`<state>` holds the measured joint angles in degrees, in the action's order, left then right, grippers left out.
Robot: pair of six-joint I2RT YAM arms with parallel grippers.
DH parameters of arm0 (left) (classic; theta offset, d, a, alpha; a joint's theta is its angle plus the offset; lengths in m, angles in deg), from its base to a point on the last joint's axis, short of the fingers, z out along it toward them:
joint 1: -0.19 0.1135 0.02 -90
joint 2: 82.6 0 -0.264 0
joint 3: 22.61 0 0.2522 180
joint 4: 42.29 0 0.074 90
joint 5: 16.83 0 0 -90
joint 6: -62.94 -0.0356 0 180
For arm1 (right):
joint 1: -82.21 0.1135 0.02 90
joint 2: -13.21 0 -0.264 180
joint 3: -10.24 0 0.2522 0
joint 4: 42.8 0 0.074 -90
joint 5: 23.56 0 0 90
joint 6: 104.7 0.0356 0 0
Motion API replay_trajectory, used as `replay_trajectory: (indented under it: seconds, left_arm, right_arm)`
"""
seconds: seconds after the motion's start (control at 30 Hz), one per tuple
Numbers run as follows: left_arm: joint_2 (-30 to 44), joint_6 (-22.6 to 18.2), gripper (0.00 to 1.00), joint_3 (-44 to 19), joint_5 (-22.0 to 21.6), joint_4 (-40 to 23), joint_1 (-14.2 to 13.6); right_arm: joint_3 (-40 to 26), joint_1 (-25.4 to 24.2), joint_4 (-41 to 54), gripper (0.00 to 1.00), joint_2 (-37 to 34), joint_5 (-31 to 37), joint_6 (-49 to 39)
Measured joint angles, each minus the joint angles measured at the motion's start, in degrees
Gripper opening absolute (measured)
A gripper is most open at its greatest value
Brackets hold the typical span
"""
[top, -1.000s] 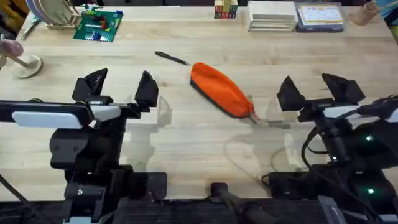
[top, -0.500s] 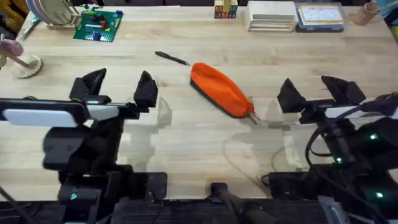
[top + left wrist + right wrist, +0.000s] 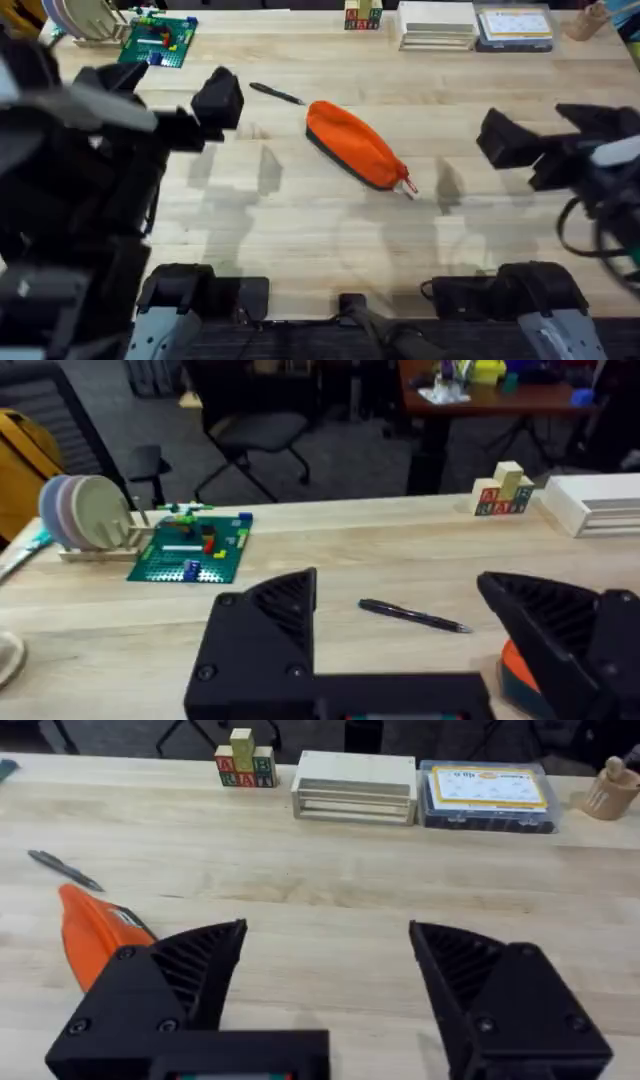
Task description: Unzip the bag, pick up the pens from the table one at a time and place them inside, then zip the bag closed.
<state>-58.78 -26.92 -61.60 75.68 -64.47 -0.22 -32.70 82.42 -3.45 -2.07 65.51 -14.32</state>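
The orange bag [image 3: 355,143] lies on the bench [image 3: 330,230] a little above the centre of the overhead frame. It lies diagonally, from upper left to lower right, and its small red pull tab [image 3: 409,187] is at the lower right end. The zipper looks closed along the top. One dark pen [image 3: 277,93] lies on the bench just to the upper left of the bag, near it but not touching.

The left gripper [image 3: 165,85] is in the upper left part of the overhead frame, raised above the bench, to the left of the pen. Its jaws are wide apart and they hold nothing. In the left wrist view the pen [image 3: 414,616] is seen between the two black fingers [image 3: 262,635], farther away on the bench, and a bit of the orange bag [image 3: 518,670] shows at the lower right.

The right gripper [image 3: 545,130] is at the right side of the overhead frame, well apart from the bag. Its jaws are also wide apart and empty. In the right wrist view the bag [image 3: 92,935] is at the left, with the pen [image 3: 64,870] above it.

Along the top edge of the overhead frame there are a green building plate [image 3: 158,40], letter blocks [image 3: 363,16] and a wooden box [image 3: 437,26].
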Motion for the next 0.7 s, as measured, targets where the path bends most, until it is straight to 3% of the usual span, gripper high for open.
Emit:
replay_trajectory:
  seconds: [0.03,0.07,0.43,0.57,0.7]
  left_arm:
    - [2.52,-0.06,0.994,-1.51,0.4,0.0,0.01]
    - [9.53,-0.14,0.994,-5.92,1.41,-0.12,0.0]
    - [31.69,-0.55,0.993,-23.03,8.22,-4.11,0.0]
    - [38.08,-2.94,0.993,-28.69,10.28,-7.08,0.0]
    - [43.98,-7.94,0.993,-33.62,11.49,-10.82,-1.23]
  right_arm:
    - [-2.06,0.0,1.12,0.997,-1.84,0.0,0.01]
    - [-7.94,0.0,3.66,0.998,-7.3,-0.01,0.0]
    - [-24.55,0.0,10.97,0.997,-22.22,-0.39,0.0]
    - [-28.19,0.0,14.04,0.997,-24.79,-0.39,0.02]
    - [-29.98,0.0,16.04,0.997,-25.47,-0.42,0.02]
